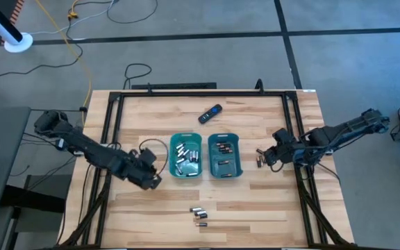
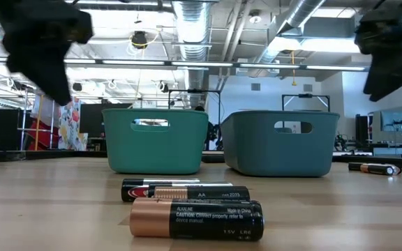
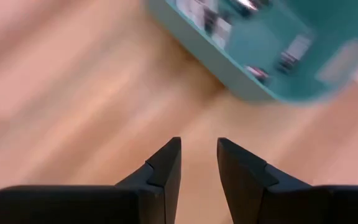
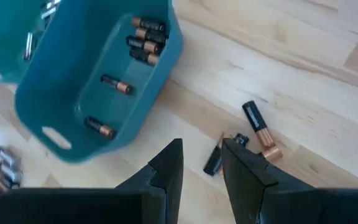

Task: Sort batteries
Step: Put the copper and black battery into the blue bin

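Note:
Two teal trays stand side by side mid-table. The left tray (image 1: 185, 154) holds silvery batteries (image 1: 186, 151); the right tray (image 1: 224, 154) holds dark, coppery-ended batteries (image 4: 143, 41). Four loose batteries (image 1: 198, 214) lie near the table's front edge. A few more batteries (image 4: 257, 124) lie right of the right tray. My left gripper (image 3: 199, 149) hangs open over bare wood, near and left of the left tray (image 3: 260, 62). My right gripper (image 4: 202, 152) hangs open above the loose batteries on the right, with nothing between its fingers.
A black remote (image 1: 210, 113) lies behind the trays. A dark frame (image 1: 113, 118) runs along the table's left, far and right sides. In the low view the front batteries (image 2: 194, 217) lie close up and more batteries lie at the right.

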Tool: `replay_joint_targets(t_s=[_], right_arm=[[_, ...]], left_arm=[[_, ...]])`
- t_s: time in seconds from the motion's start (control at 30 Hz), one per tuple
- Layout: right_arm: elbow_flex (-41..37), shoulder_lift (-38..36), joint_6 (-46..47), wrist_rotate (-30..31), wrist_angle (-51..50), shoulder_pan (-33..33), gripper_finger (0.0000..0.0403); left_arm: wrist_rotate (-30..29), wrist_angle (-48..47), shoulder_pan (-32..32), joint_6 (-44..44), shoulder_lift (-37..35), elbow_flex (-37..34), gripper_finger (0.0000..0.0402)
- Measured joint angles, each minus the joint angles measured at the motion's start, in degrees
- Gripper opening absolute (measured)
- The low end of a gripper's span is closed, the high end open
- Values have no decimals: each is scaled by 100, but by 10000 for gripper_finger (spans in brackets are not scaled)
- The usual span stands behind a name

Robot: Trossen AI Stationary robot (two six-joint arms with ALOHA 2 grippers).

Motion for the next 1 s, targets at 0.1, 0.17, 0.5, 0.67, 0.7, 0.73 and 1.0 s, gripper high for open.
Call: replay_joint_targets(t_s=[0.1,0.17,0.5,0.67,0.7,0.73,1.0], right_arm=[[-2,60,-279,1,270,-362,127],[-2,100,-721,17,616,-620,127],[-2,800,-2261,-727,1295,-2197,127],[-4,1371,-2856,-1846,1297,-2870,130],[-4,1486,-2984,-2101,1297,-2975,132],[-4,1587,-3092,-2311,1300,-3061,136],[-4,2176,-3508,-2519,1271,-3554,193]], left_arm=[[98,1005,-325,7,-375,-682,99],[101,1481,-503,29,-612,-1073,99],[92,1696,-684,9,-1083,-1648,100],[34,1602,-567,407,-1077,-1648,100],[24,1592,-540,477,-1077,-1648,100],[22,1589,-526,545,-1077,-1648,100],[27,1594,-510,766,-1077,-1648,100]])
